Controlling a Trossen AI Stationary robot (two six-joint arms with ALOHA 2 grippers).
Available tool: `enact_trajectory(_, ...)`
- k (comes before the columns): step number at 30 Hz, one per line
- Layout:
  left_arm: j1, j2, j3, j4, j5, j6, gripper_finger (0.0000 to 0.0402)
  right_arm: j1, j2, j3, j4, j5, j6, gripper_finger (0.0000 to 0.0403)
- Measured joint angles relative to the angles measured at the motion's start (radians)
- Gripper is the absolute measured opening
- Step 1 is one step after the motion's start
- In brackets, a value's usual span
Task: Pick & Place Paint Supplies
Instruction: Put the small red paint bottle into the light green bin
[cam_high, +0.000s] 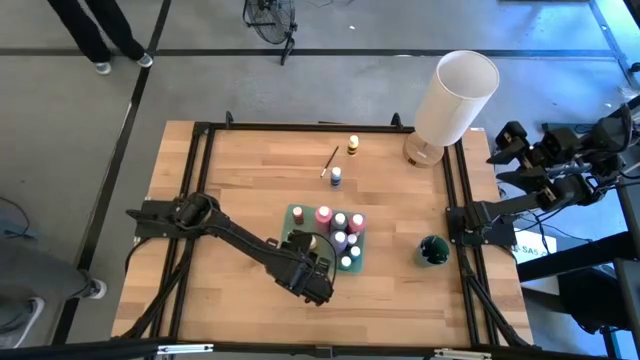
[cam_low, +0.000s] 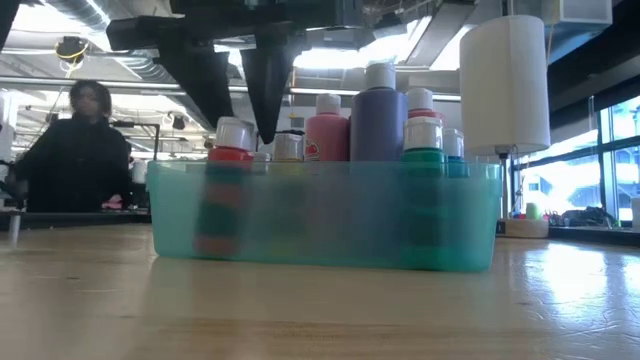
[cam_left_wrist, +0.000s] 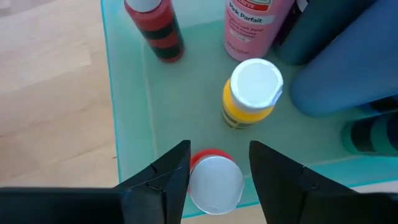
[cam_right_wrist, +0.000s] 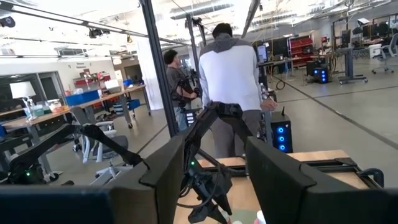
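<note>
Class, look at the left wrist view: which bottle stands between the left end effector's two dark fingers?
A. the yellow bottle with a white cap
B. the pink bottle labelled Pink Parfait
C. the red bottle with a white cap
C: the white-capped red paint bottle stands between the left end effector fingers, inside the translucent teal plastic tray.

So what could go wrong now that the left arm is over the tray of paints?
The left tool straddles a red bottle at the tray's edge; lifting out carelessly could tip it. The yellow bottle stands close beside and could get knocked. A blue bottle and brush lie outside, unpacked.
</note>
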Motion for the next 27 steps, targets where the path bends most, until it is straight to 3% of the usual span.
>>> enact_trajectory(27,-0.001,-0.011,0.001,-0.074,0.058,-0.027,0.0161,0.0,0.0,0.058,-0.022,-0.027,0.026,0.0178)
